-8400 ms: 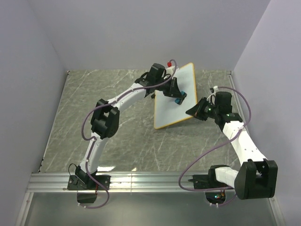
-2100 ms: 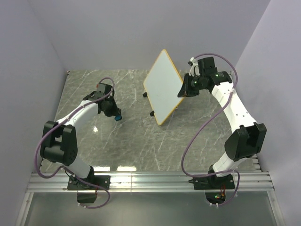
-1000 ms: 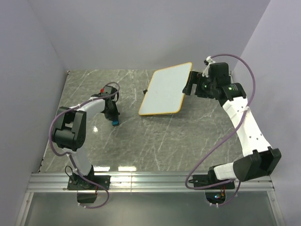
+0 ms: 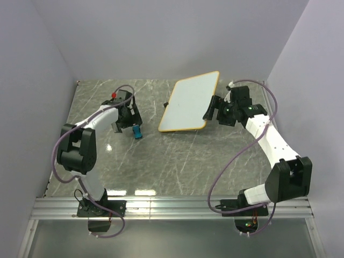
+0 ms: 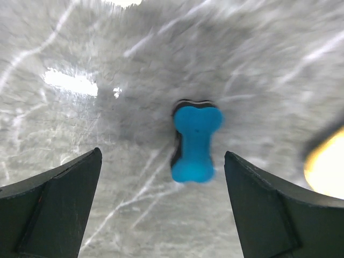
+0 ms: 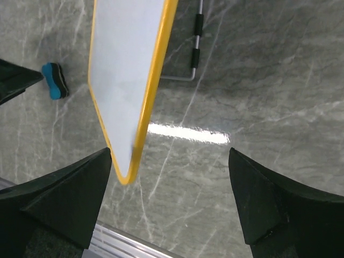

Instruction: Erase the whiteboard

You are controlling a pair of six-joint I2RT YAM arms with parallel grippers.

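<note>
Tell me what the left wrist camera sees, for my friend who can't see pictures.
A small blue bone-shaped eraser lies on the grey marbled table, ahead of the open left claw, whose dark fingers frame the bottom corners. The picture is blurry, with a yellow smudge at the right edge.

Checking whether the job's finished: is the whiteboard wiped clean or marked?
Clean: the whiteboard shows a plain white face in the top and right wrist views, no dark marks visible.

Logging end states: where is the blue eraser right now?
In the top view the blue eraser lies on the table's left half, just below the open left gripper, left of the whiteboard and apart from it.
</note>
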